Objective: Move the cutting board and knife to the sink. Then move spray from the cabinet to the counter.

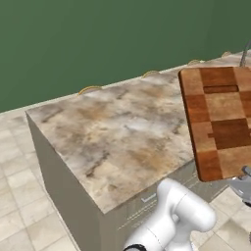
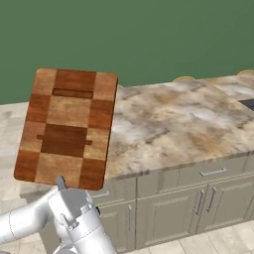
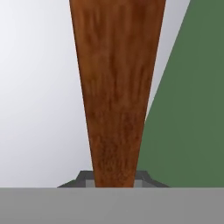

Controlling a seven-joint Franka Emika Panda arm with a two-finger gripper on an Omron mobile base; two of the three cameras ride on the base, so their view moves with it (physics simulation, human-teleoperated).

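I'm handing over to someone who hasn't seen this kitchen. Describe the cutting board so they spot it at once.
Find the marbled beige-brown counter in front of the green wall. Held upright in the air over its end, by its lower edge, is the cutting board: a rectangular slab of light and dark reddish-brown blocks, the one wooden checkered thing there.

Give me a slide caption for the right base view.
Robot jaws grip the checkered cutting board by its lower edge, holding it upright before the marbled counter.

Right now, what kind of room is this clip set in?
Most likely a kitchen: a marbled stone counter runs over beige low cabinets with bar handles, and a checkered wooden cutting board is held upright above the counter's end.
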